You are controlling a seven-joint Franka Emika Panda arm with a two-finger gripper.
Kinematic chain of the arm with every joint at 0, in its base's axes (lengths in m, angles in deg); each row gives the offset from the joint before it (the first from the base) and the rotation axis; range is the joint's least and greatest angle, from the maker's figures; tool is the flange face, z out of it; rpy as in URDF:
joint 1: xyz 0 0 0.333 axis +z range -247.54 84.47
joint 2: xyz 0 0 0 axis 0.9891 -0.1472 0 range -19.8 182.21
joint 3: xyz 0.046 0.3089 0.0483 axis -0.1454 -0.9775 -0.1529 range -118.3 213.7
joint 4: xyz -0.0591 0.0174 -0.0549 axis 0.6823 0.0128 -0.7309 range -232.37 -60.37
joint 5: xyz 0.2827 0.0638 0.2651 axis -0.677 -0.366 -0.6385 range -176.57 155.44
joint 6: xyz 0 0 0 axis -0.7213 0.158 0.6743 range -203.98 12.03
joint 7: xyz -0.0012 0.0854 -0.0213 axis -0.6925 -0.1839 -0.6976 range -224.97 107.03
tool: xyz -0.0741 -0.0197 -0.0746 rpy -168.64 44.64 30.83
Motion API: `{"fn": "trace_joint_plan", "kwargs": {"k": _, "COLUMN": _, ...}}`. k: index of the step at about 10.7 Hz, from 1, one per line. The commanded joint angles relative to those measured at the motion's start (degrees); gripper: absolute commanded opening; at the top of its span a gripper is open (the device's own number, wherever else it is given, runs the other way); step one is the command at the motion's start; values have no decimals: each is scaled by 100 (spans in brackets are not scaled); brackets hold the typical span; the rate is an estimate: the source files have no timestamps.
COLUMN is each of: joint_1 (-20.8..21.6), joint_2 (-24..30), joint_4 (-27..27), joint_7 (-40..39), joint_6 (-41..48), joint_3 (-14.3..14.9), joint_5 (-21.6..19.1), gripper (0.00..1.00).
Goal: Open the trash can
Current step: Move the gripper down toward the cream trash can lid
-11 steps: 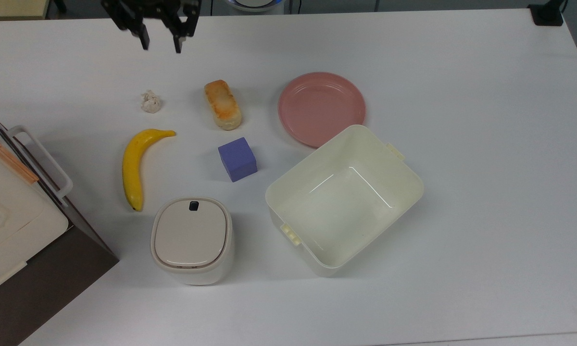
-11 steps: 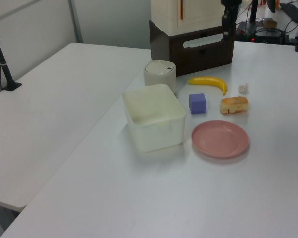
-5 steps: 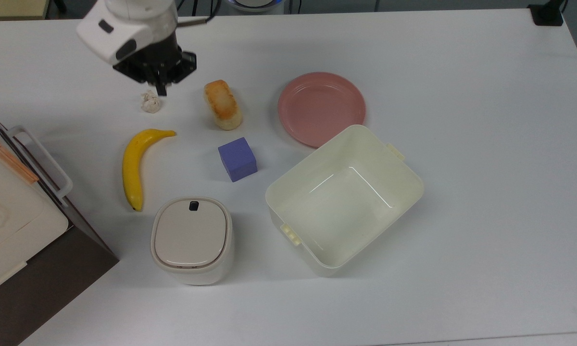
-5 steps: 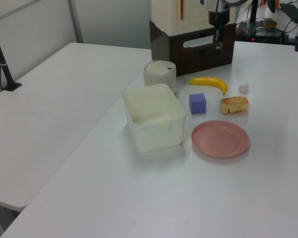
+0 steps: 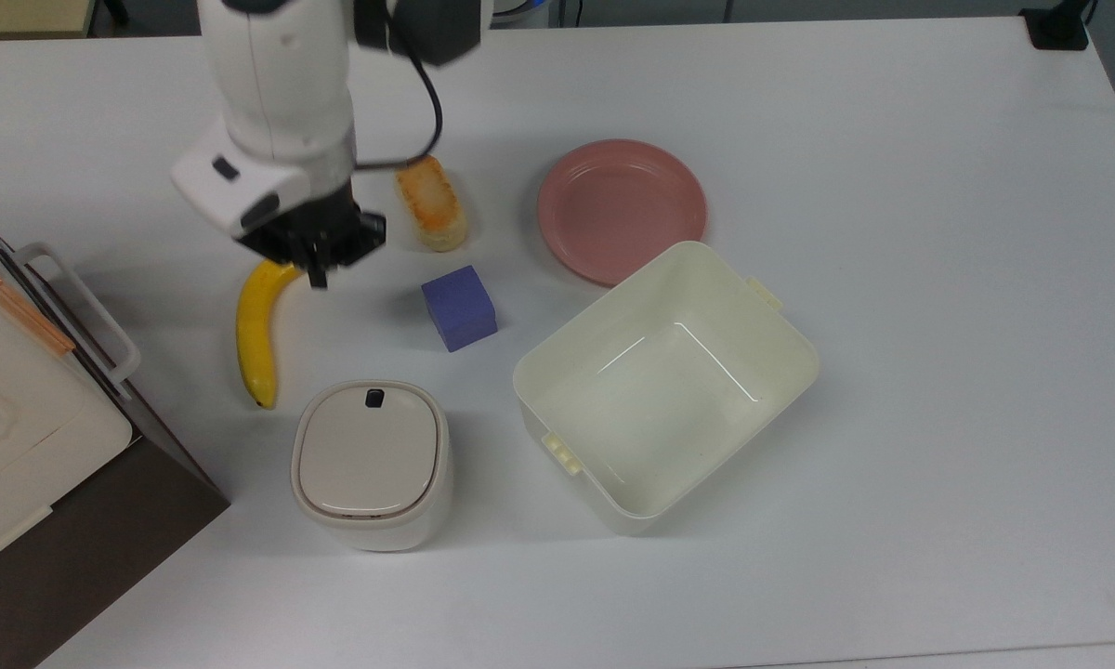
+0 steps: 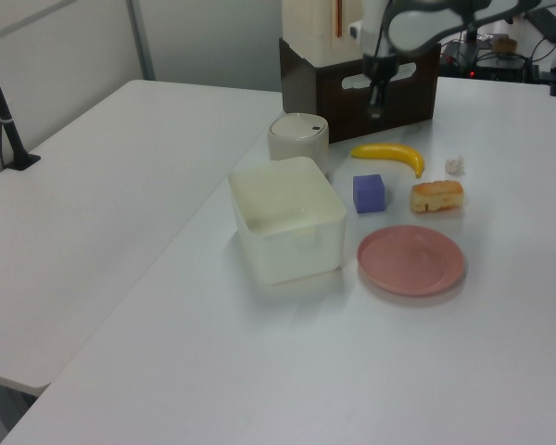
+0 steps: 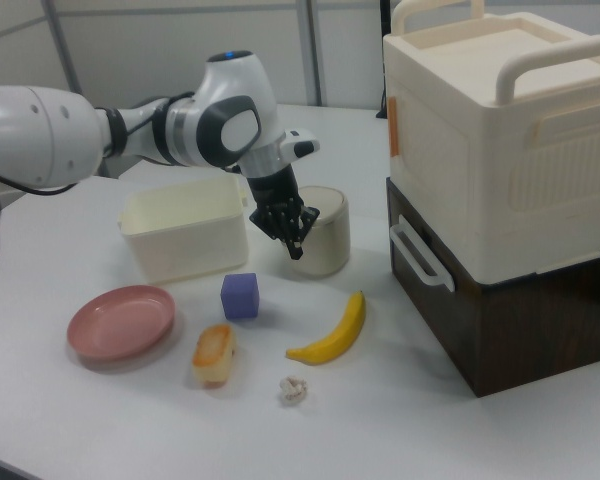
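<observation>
Pincer (image 5: 316, 275) now over banana (image 5: 258, 325) (trash can (image 5: 372, 465) lid down)

The white arm (image 7: 100, 125) reaches downward, claw (image 5: 317, 277) closed and empty.

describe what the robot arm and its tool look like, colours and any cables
The arm has glossy white rounded shells with dark grey bands at the joints and a small blue light on top of one joint. A black cable loops along its lower link. The tool is black and angular, mounted under a white wrist block with a small dark marking.
</observation>
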Motion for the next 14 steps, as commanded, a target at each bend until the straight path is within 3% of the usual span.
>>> {"fn": "trace_joint_plan", "kwargs": {"k": 1, "joint_1": 97, "joint_2": -221, "joint_4": 497, "joint_7": 225, "joint_6": -27, "joint_3": -20, "joint_5": 2, "gripper": 0}}
{"fn": "trace_joint_plan", "kwargs": {"k": 6, "joint_1": 79, "joint_2": -80, "joint_4": 699, "joint_7": 216, "joint_6": -54, "joint_3": -73, "joint_5": -209, "gripper": 0}}
{"fn": "trace_joint_plan", "kwargs": {"k": 11, "joint_1": 35, "joint_2": -282, "joint_4": 673, "joint_7": 418, "joint_6": -1194, "joint_3": -82, "joint_5": -392, "gripper": 0}}
{"fn": "trace_joint_plan", "kwargs": {"k": 14, "joint_1": 18, "joint_2": -300, "joint_4": 638, "joint_7": 401, "joint_6": -1363, "joint_3": -99, "joint_5": -499, "gripper": 0}}
